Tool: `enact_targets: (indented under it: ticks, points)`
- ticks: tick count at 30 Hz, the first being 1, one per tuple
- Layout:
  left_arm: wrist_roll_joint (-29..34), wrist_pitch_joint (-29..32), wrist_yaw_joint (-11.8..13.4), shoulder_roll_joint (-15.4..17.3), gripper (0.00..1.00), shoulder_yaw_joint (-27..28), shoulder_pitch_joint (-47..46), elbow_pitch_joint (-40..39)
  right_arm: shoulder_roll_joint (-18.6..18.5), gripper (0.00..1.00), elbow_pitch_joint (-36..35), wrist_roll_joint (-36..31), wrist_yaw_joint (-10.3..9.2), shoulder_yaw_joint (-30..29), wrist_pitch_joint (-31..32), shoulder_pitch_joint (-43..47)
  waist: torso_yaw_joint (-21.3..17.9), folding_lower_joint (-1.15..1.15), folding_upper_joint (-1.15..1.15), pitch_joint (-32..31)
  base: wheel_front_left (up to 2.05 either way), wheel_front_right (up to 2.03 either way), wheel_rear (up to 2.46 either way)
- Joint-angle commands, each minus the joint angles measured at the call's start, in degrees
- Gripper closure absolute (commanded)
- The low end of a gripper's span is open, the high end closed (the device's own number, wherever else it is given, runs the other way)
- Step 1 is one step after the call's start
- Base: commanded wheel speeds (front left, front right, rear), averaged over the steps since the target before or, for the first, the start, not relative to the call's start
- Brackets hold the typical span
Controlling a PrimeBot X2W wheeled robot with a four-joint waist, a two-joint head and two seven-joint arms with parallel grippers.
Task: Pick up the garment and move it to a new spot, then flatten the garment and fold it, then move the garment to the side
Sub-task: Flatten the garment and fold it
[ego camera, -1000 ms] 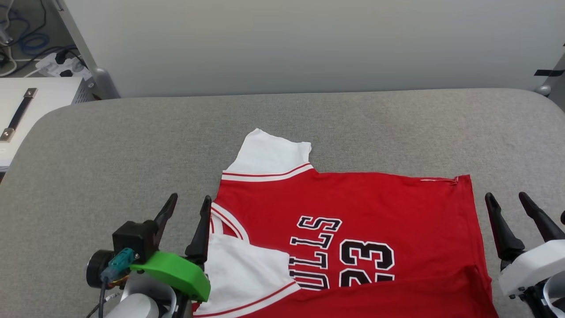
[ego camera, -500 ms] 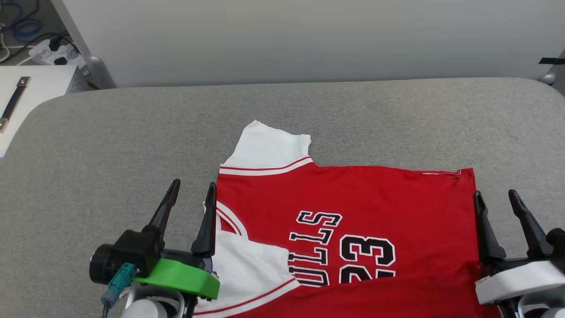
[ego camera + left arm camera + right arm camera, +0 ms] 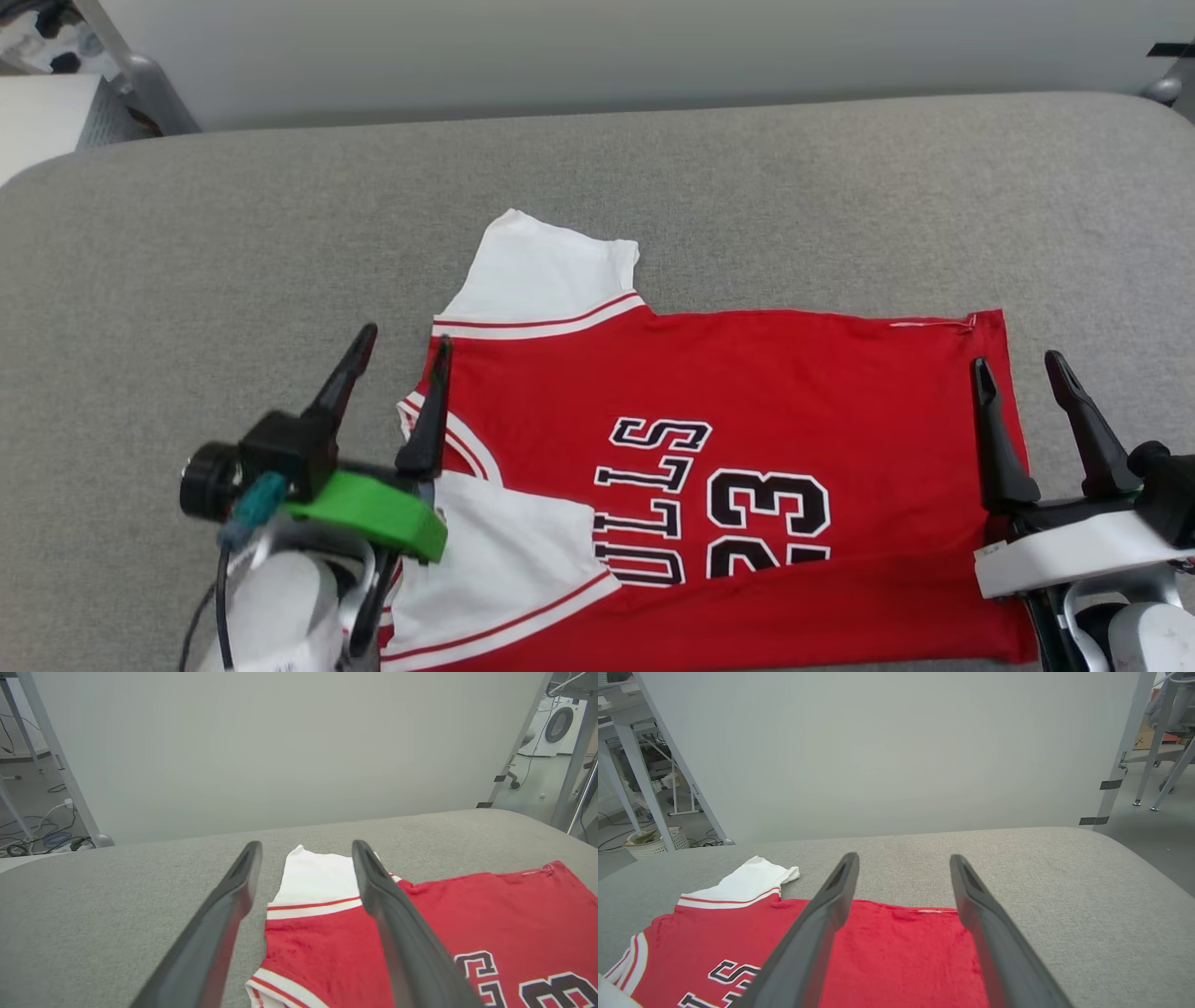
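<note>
Showing a grey padded table [image 3: 233,233] from the robot's head, with the garment [image 3: 747,373], a red jersey, lying flat on the near half; its long axis runs 9 o'clock to 3 o'clock, with the collar at 9 and the hem at 3.

At lower left, the left gripper [image 3: 404,336] has its fingers spread apart and holds nothing; it straddles the collar edge, one finger over bare table and the other over red cloth; a white sleeve sticks out toward 12 o'clock beyond it, and the other white sleeve lies folded over the chest toward 6 o'clock.

Across the middle, black white-outlined lettering sits sideways, with the letter tops toward 9 o'clock; "ULLS" and "23" can be read, while the first letter is hidden under the folded sleeve and a red fold covers the near part of the number.

At lower right, the right gripper [image 3: 1016,359] is likewise spread and empty, straddling the hem edge.

Each arm appears equally close to its own end, but a pinch by the left gripper first seems likely.
</note>
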Motion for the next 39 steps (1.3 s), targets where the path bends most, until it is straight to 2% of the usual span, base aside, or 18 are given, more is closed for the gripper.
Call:
enact_targets:
  ticks: [1,6,10,11,19,23,30,36,37,38,39]
  points:
    - [0.16,1.59,-0.57,1.22,0.0,-0.26,-3.97,1.27,0.01,0.0,-0.37,-0.24,-0.04,0.35,0.19,-1.22,-1.55,0.0,0.0,3.6,0.0,0.0,0.0]
    - [-2.24,13.97,-1.82,5.5,0.0,-1.98,-17.31,6.5,0.46,0.0,-1.72,-0.33,-0.04,1.41,0.81,-3.52,-3.64,0.0,0.0,8.12,0.0,0.0,0.0]
    - [-6.1,26.76,-2.2,8.81,0.0,-4.92,-28.29,10.71,1.26,0.0,-2.32,-0.26,-0.04,2.76,0.58,-5.41,-5.81,0.0,0.0,11.35,0.0,0.0,0.0]
    - [-8.73,36.2,-2.24,11.28,0.0,-9.25,-35.91,13.35,1.92,0.0,-2.3,-0.38,-0.04,3.7,0.4,-6.4,-7.22,0.0,0.0,13.55,0.0,0.0,0.0]
    - [-18.53,53.77,-2.26,17.46,0.0,-19.38,-49.78,20.4,2.83,0.0,-1.43,0.41,-0.04,6.95,-1.0,-9.61,-11.41,0.0,0.0,17.78,0.0,0.0,0.0]
    - [-21.24,58.28,-2.27,19.04,0.0,-22.02,-53.46,23.68,3.36,0.0,-0.59,0.69,-0.04,7.97,-1.78,-10.47,-12.98,0.0,0.0,19.29,0.0,0.0,0.0]
    - [-22.26,59.57,-2.27,21.52,0.0,-24.14,-56.09,28.71,3.68,0.0,0.75,1.57,-0.04,9.8,-2.98,-11.31,-14.85,0.0,0.0,20.91,0.0,0.0,0.0]
    - [-23.68,60.65,-2.27,21.87,0.0,-24.95,-55.64,32.62,3.53,0.0,1.24,1.92,-0.04,10.23,-3.6,-11.47,-15.19,0.0,0.0,21.36,0.0,0.0,0.0]
    - [-23.89,60.54,-2.27,21.85,0.19,-24.93,-55.58,33.01,3.51,0.0,1.36,1.91,-0.04,10.16,-3.64,-11.53,-15.15,0.0,0.0,21.48,0.0,0.0,0.0]
    - [-24.1,60.67,-2.27,21.75,0.32,-25.06,-55.46,33.27,3.47,0.0,1.48,1.84,-0.04,10.15,-3.64,-11.6,-15.1,0.0,0.0,21.58,0.0,0.0,0.0]
    - [-24.67,60.94,-2.27,21.53,1.0,-25.25,-55.25,33.36,3.33,0.0,1.62,1.59,-0.04,10.23,-3.62,-11.75,-15.02,0.0,0.0,21.71,0.0,0.0,0.0]
